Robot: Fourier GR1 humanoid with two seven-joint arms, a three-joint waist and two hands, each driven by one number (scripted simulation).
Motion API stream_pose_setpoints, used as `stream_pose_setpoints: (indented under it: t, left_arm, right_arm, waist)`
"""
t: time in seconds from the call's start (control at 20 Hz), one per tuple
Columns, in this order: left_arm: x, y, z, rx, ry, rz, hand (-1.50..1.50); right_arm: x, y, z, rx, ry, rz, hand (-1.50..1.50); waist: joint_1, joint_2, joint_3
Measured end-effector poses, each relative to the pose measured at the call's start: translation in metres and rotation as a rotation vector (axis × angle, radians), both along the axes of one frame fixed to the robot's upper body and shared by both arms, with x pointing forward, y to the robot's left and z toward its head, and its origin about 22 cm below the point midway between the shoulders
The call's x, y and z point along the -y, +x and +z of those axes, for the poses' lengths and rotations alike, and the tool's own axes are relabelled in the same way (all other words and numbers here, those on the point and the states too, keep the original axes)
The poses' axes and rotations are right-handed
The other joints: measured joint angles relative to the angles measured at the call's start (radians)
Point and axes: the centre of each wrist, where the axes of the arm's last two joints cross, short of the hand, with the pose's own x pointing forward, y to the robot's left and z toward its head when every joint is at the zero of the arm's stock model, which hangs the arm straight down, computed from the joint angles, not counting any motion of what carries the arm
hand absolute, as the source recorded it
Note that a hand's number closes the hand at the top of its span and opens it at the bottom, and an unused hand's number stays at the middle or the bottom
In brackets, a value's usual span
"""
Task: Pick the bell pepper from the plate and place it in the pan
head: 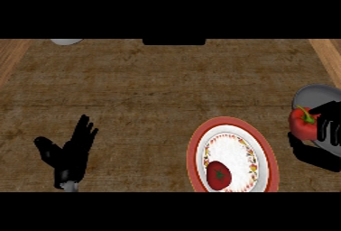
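Head view is showing the right hand (328,131) at the right edge, its fingers curling round a red bell pepper (303,122) with a green stem pointing up and left. Hand and pepper are hovering at the near rim of the grey pan (314,94), which is lying just beyond them, partly cut off by the frame edge. Judging from this, the carry is nearly done; the pepper is needing only a short move away from the robot to sit over the pan's middle. A red-rimmed plate (200,149) is lying to the left on the bench (146,90), holding a tomato (218,175). The left hand (70,151) is resting spread at lower left, well apart.
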Motion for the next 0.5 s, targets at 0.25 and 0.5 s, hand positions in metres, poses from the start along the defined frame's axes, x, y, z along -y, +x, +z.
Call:
stream_pose_setpoints:
  t: [0.25, 0.5]
  left_arm:
    - [0.003, 0.0, -0.002, 0.006, -0.002, -0.008, 0.0]
    - [0.008, -0.002, -0.002, 0.017, -0.003, -0.018, 0.0]
  right_arm:
    - [0.047, 0.033, -0.016, 0.028, -0.034, -0.062, 1.5]
    - [0.093, 0.072, -0.037, 0.025, -0.058, -0.108, 1.5]
  waist:
    - [0.003, 0.001, 0.001]
    - [0.013, 0.003, 0.002]
